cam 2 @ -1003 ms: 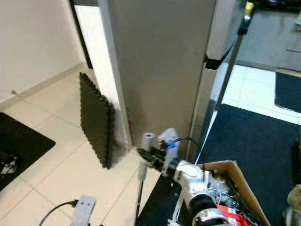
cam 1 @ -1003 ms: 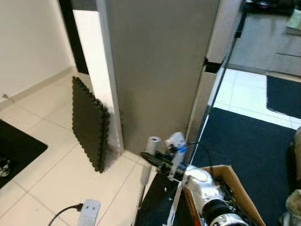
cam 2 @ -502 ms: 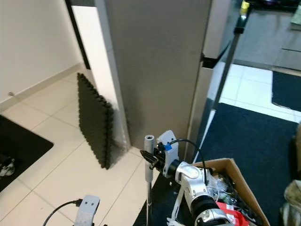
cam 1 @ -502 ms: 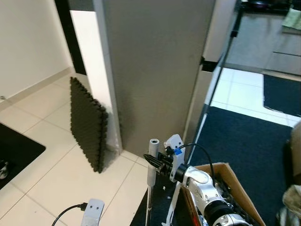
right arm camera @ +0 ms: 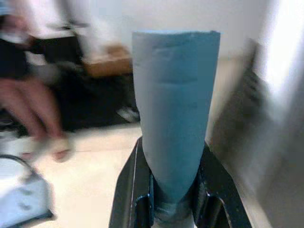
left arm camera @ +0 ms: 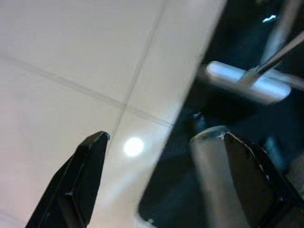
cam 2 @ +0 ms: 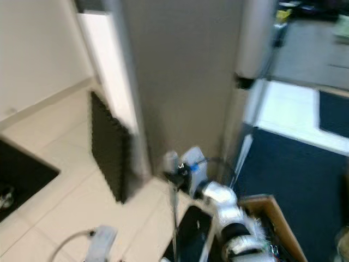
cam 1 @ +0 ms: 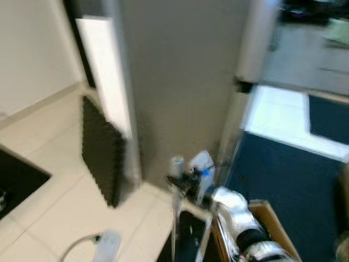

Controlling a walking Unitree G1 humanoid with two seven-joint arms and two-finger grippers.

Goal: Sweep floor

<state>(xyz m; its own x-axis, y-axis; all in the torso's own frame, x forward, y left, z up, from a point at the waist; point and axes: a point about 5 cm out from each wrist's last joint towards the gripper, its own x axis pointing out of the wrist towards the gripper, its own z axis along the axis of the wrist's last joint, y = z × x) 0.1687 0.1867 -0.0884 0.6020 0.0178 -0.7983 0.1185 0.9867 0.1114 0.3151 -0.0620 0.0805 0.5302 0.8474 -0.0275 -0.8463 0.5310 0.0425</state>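
Broom handle [cam 2: 173, 180] stands straight up, squeezed tight in the right gripper [cam 2: 177, 176], its pole dropping toward 6 o'clock to the floor [cam 1: 49, 196], while the left gripper [left arm camera: 161, 175] hangs wide open.

No readable text, labels, brands or numbers in any view, frames are motion-blurred
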